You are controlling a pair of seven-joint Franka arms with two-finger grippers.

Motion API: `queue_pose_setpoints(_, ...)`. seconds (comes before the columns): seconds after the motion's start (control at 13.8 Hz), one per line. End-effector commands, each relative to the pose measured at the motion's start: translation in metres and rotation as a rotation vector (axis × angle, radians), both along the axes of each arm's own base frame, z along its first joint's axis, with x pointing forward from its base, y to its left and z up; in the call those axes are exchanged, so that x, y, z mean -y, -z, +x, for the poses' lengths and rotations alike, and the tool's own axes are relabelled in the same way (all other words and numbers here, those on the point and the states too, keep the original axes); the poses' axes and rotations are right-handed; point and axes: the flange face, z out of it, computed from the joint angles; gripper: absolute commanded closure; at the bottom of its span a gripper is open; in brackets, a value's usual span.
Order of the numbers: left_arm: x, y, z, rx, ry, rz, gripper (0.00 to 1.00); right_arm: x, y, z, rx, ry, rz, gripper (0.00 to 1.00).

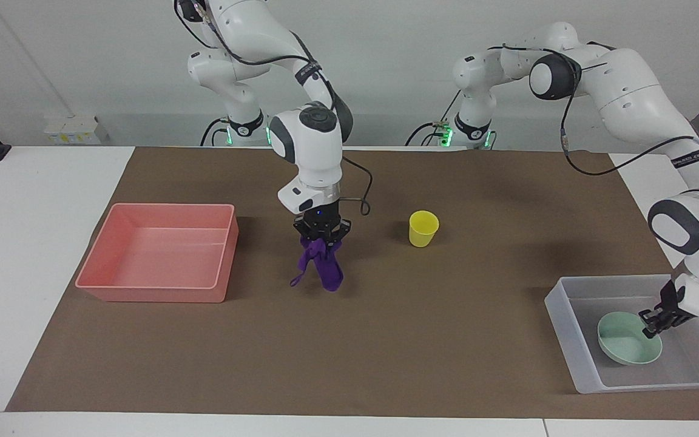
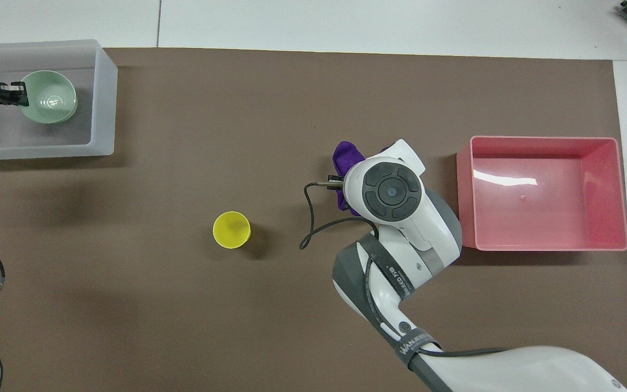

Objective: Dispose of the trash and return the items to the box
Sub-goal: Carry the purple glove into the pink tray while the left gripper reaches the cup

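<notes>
My right gripper (image 1: 321,238) is shut on the top of the purple cloth (image 1: 325,270). The cloth hangs from it over the mat, between the pink bin and the yellow cup (image 1: 423,228). In the overhead view the right wrist covers most of the cloth (image 2: 346,155). The cup (image 2: 232,230) stands upright on the mat. My left gripper (image 1: 653,323) is down inside the translucent box (image 1: 559,292), shut on the rim of the mint-green bowl (image 1: 627,347). The bowl sits level in the box (image 2: 104,98). The overhead view shows the left gripper (image 2: 17,95) at the rim of the bowl (image 2: 52,99).
The pink bin (image 1: 155,292) stands open at the right arm's end of the table, beside the hanging cloth; it also shows in the overhead view (image 2: 463,196). A black cable (image 2: 313,228) loops from the right wrist over the mat.
</notes>
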Motion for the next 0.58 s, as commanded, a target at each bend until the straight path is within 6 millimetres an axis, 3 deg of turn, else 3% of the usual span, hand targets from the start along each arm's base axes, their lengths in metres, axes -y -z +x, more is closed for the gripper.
queue_pose_setpoints(0.0, 0.003, -0.003, -0.005, 0.012, 0.008, 0.005, 0.50, 0.009, -0.035, -0.012, 0.003, 0.042, 0.007, 1.00)
queue_pose_setpoints(0.15, 0.007, -0.011, -0.005, 0.015, 0.016, 0.007, 0.22, 0.020, -0.059, -0.018, 0.012, 0.051, -0.001, 1.00)
queue_pose_setpoints(0.29, 0.013, -0.033, -0.007, 0.028, 0.025, 0.012, 0.00, 0.032, -0.076, -0.020, 0.016, 0.066, -0.007, 1.00)
queue_pose_setpoints(0.51, 0.033, -0.077, -0.019, 0.017, 0.055, 0.014, 0.00, 0.054, -0.097, -0.023, 0.011, 0.068, -0.027, 1.00)
